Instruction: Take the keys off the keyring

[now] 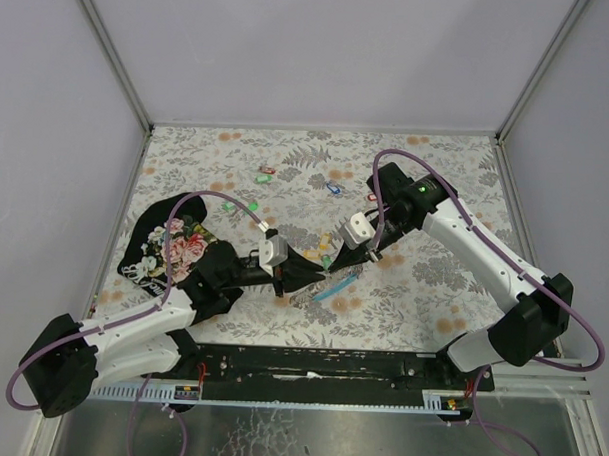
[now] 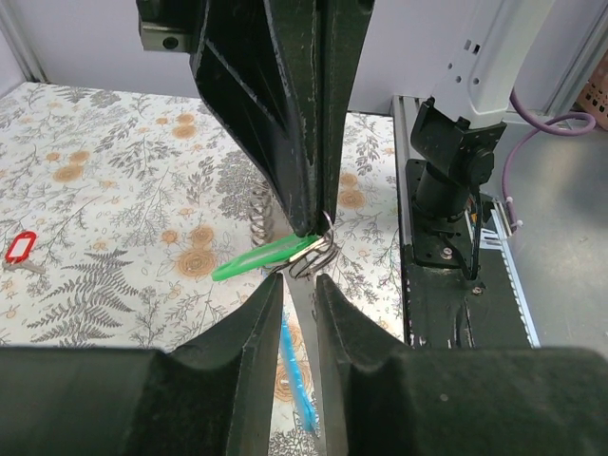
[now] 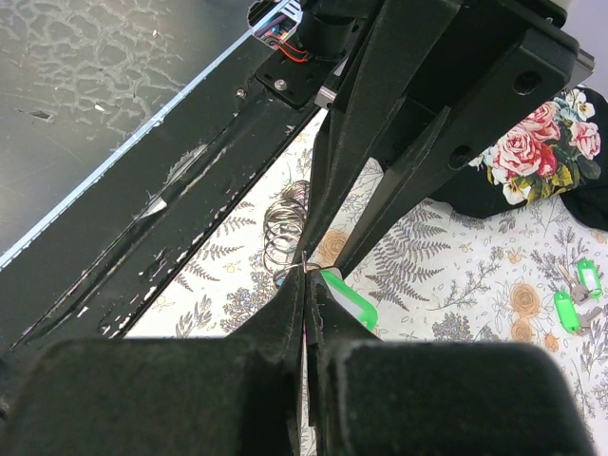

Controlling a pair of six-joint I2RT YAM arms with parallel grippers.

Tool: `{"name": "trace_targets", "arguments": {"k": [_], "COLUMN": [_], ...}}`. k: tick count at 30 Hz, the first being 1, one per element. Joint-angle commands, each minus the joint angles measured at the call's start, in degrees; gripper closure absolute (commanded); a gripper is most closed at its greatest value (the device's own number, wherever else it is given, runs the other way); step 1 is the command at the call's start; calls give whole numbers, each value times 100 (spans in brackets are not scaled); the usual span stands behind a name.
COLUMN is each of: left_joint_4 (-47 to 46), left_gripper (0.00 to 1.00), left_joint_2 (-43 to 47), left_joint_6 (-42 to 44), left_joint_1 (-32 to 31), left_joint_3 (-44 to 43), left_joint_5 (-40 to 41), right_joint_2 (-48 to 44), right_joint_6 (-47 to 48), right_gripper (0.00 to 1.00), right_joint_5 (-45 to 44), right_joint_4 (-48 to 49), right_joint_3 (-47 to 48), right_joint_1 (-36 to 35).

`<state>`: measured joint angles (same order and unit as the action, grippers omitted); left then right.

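Note:
The green key tag (image 2: pixel 258 259) hangs by small metal rings (image 2: pixel 323 249) between my two grippers, well above the table; it also shows in the right wrist view (image 3: pixel 348 297). My left gripper (image 2: pixel 299 281) is part open at the grey strap of the keyring, whose blue section (image 2: pixel 293 366) hangs below it and shows in the top view (image 1: pixel 334 287). My right gripper (image 3: pixel 306 275) is shut on the thin metal ring at the tag's end. In the top view the left gripper (image 1: pixel 311 272) and right gripper (image 1: pixel 335 260) meet tip to tip at the table's middle front.
A black floral cloth (image 1: pixel 174 243) lies at the left. Loose red (image 1: pixel 267 173), blue (image 1: pixel 333 188) and green (image 3: pixel 579 277) tags are scattered behind. A metal wire coil (image 3: pixel 285 223) hangs from the held keyring. The black base rail (image 1: pixel 310 363) runs along the near edge.

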<state>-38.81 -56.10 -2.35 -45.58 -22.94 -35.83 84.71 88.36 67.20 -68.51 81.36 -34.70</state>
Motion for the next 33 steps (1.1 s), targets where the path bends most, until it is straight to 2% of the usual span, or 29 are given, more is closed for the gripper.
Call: {"name": "trace_targets", "arguments": {"k": [1, 13, 26, 29, 33], "left_joint_4": [-70, -206, -273, -303, -303], "left_gripper": [80, 81, 80, 83, 91], "left_joint_2": [-43, -110, -158, -180, -152], "left_joint_6": [-83, -246, -420, -458, -476], "left_joint_1": [47, 48, 49, 49, 47], "left_joint_3": [-246, -246, -255, -260, -223], "left_joint_5": [-273, -623, -170, -166, -153], "right_joint_2": [-33, -50, -99, -119, -154], "right_joint_6": [106, -206, -790, -949, -1149], "right_gripper": [100, 100, 100, 100, 100], "right_joint_5": [452, 337, 256, 196, 96], "right_joint_4": [-86, 196, 714, 855, 994], "right_joint_3": [113, 88, -52, -81, -83], "right_joint_1": [24, 24, 19, 16, 16]}}
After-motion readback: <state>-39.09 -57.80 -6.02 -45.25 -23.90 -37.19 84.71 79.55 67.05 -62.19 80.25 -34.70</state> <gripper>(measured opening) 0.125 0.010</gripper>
